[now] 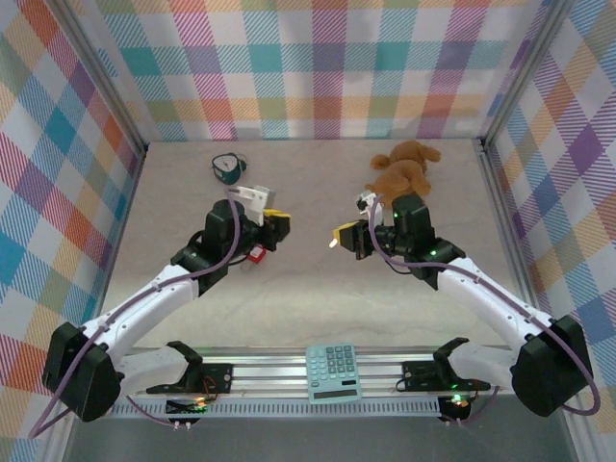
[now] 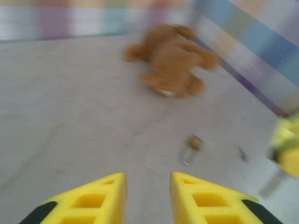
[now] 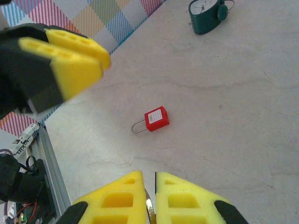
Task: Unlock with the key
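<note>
My right gripper (image 3: 148,176) is shut on the key (image 3: 149,208), a thin metal sliver that shows in the narrow slit between its yellow fingers. It hangs above the table, right of centre (image 1: 339,238). The red square padlock (image 3: 154,119) lies flat on the table ahead of it, shackle pointing left. My left gripper (image 2: 148,179) is open with nothing between its fingers. Seen from above, it hovers just beyond the red padlock (image 1: 257,254). A small brass padlock (image 2: 192,146) with a long silver shackle lies on the table in the blurred left wrist view.
A brown teddy bear (image 1: 404,166) lies at the back right. A green alarm clock (image 1: 227,168) stands at the back left. A teal calculator (image 1: 332,372) rests on the front rail. A thin dark sliver (image 2: 242,153) lies right of the brass padlock; I cannot tell what it is.
</note>
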